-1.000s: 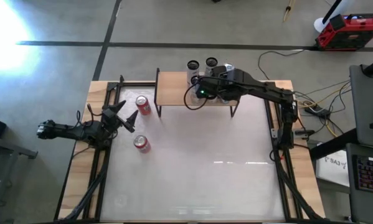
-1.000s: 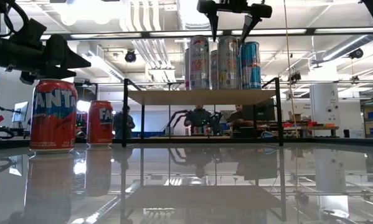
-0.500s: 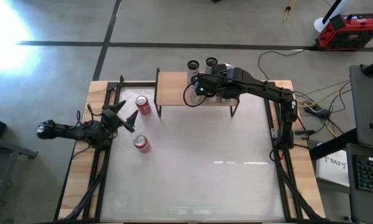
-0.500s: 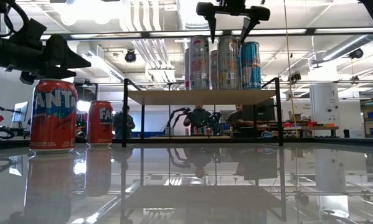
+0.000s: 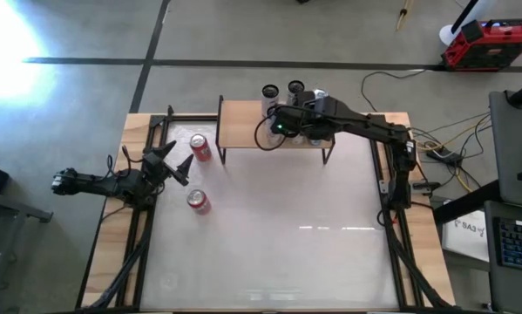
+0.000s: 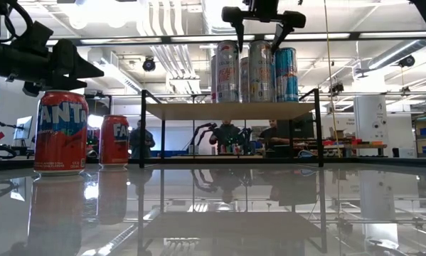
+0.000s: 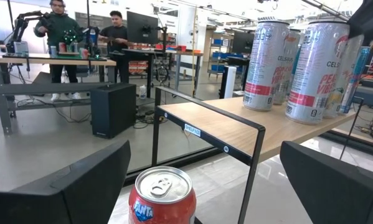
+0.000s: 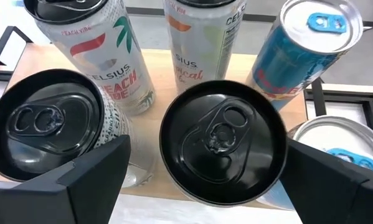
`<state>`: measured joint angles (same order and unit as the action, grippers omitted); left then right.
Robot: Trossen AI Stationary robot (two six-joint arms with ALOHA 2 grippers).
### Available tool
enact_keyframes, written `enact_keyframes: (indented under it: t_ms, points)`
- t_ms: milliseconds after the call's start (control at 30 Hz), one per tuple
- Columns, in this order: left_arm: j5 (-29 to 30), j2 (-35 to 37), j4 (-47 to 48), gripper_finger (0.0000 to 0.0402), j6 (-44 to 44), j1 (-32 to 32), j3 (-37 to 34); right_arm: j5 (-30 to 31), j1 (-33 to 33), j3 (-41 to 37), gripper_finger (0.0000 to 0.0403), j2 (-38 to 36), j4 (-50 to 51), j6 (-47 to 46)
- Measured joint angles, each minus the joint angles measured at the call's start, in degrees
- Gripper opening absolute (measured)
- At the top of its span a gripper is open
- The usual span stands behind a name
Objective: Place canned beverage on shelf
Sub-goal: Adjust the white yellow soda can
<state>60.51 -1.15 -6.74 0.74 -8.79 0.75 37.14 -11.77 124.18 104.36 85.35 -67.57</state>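
Note:
The shelf stands on thin black legs at the table's far edge. Several tall cans stand upright on the right half of its wooden top. My right gripper hangs open just over them. In the right wrist view its fingers stand on either side of a black-topped can without touching it. Two red Fanta cans stand upright on the table at the left. My left gripper waits open and level beside them at the left edge.
A second black-topped can, white Celsius cans and a blue can crowd close around the one under my right gripper. The shelf's left half is bare wood. The glossy tabletop stretches from the shelf to the near edge.

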Motion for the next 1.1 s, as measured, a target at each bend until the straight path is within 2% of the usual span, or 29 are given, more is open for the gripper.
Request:
enact_keyframes:
  t_ms: [667, 1100]
  points:
    - [-0.02, 0.00, 0.00, 0.0398, 0.01, 0.01, -0.02, -0.11, -0.02, -1.53, 0.0370, 0.00, -3.77, 0.22]
    - [0.00, 0.00, 0.00, 0.0398, -0.01, 0.01, 0.00, 1.76, -0.02, -0.43, 0.0370, 0.00, -1.24, 2.36]
